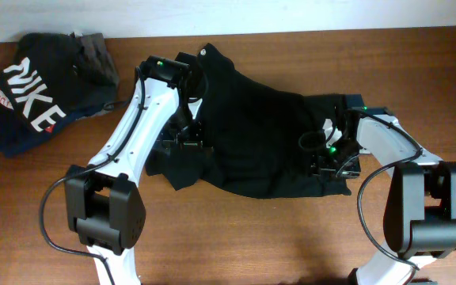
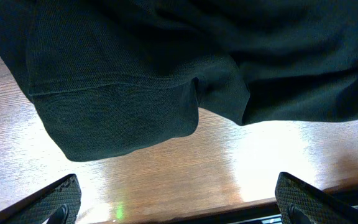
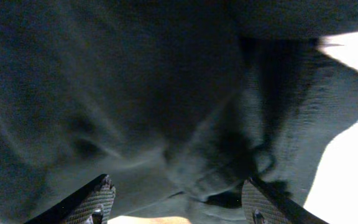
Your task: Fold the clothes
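The black T-shirt (image 1: 256, 131) lies crumpled across the middle of the wooden table, with a small white mark at its collar near the far edge. My left gripper (image 1: 187, 142) hovers over the shirt's left side, open and empty; its wrist view shows a hemmed sleeve (image 2: 114, 106) on bare wood ahead of the spread fingers (image 2: 179, 202). My right gripper (image 1: 328, 154) is over the shirt's right edge, open, its fingers (image 3: 179, 199) spread just above bunched black fabric (image 3: 166, 93), holding nothing.
A dark garment with white NIKE lettering (image 1: 34, 95) lies at the far left, with a grey folded garment (image 1: 97, 47) behind it. The table's front edge (image 2: 241, 202) shows in the left wrist view.
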`<move>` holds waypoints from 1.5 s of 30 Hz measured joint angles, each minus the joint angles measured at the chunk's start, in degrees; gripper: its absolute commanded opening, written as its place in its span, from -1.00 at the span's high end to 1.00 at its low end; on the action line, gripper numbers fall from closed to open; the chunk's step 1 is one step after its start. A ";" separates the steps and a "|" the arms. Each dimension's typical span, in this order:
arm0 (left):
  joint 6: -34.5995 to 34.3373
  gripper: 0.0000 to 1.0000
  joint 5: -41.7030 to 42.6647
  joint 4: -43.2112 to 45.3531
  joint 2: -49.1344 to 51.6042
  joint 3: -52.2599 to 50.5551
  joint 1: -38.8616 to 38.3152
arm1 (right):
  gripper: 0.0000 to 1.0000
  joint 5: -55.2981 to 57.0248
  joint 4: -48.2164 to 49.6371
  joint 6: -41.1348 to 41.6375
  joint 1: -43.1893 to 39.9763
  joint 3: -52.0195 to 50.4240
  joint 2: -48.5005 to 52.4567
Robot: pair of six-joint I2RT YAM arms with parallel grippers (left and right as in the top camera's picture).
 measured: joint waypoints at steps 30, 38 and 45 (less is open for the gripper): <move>0.00 -0.99 -0.02 0.11 0.00 0.00 0.00 | 0.52 1.18 3.89 0.46 -0.04 -2.71 -0.13; 0.00 -0.99 -0.02 0.11 0.00 0.00 0.00 | 0.80 1.40 1.03 0.87 -0.04 0.11 -0.13; 0.00 -0.98 -0.02 0.09 0.00 0.00 0.00 | 0.92 3.45 -0.33 3.45 -0.04 0.42 -0.13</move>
